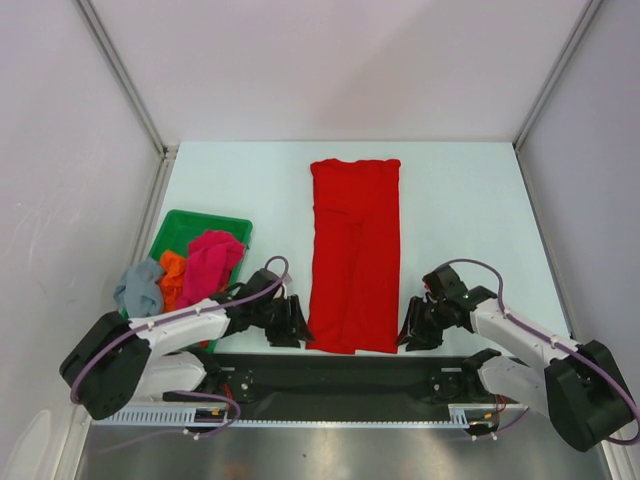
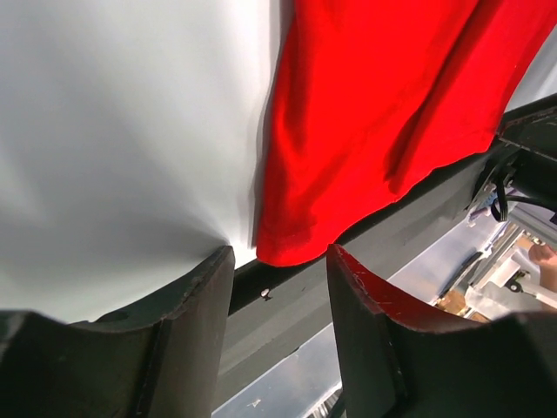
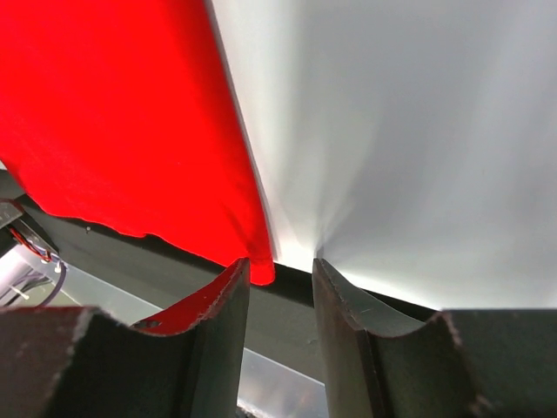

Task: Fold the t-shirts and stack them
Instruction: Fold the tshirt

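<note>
Red t-shirt (image 1: 355,255) was laid flat on the white table (image 1: 460,200), near its middle, folded in to one long narrow strip. Its long axis was set from the near edge, by the arm bases, straight towards the far side; which end was the collar could not be told. A green tray (image 1: 180,225) was seen well apart at the left, with a pink shirt (image 1: 212,260), an orange shirt (image 1: 172,270) and a grey-blue shirt (image 1: 138,288) heaped on and beside it.

The left gripper (image 1: 298,325) was placed at the strip's near left corner, jaws wide apart, nothing held, the corner just ahead of the gap. The right gripper (image 1: 408,335) was placed at the near right corner, jaws parted more narrowly, the cloth touching one fingertip but not seen pinched.

The step in hand was judged to be the taking of both near corners for a fold away from the arms. It would be best done if every layer were caught at each corner, both corners were lifted level, and the hem were carried straight along the long axis.
</note>
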Motion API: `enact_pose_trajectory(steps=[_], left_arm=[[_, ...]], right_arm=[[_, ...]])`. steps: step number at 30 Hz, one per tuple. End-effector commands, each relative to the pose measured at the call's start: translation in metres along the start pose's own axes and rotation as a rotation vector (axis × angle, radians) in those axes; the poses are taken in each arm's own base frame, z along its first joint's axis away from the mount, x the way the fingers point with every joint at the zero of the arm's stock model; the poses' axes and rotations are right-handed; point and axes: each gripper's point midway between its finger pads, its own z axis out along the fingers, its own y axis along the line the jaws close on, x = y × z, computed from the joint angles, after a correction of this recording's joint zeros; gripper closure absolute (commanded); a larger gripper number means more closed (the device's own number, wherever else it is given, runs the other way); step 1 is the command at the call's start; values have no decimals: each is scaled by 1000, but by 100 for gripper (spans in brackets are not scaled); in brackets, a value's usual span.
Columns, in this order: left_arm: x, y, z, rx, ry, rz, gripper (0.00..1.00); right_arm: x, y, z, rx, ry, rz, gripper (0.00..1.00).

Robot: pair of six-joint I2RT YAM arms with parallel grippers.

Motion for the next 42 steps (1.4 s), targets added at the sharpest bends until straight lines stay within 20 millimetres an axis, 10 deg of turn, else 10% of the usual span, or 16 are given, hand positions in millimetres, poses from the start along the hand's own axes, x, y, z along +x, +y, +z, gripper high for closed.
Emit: enact_pose_trajectory(steps=[1,26,35,42], left_arm=[[-8,1,3,-19,-24,-26,47],[2,25,16,-125,39,-38,75],[-4,20,11,-118,16,4,100],[4,29,1,-119,-11,10,100]], right_arm=[[0,3,0,-24,9,-22,60],[10,-2,20,-18,54,3,61],[5,-6,17,3,26,13,91],[19,-11,3,36,42,7,100]])
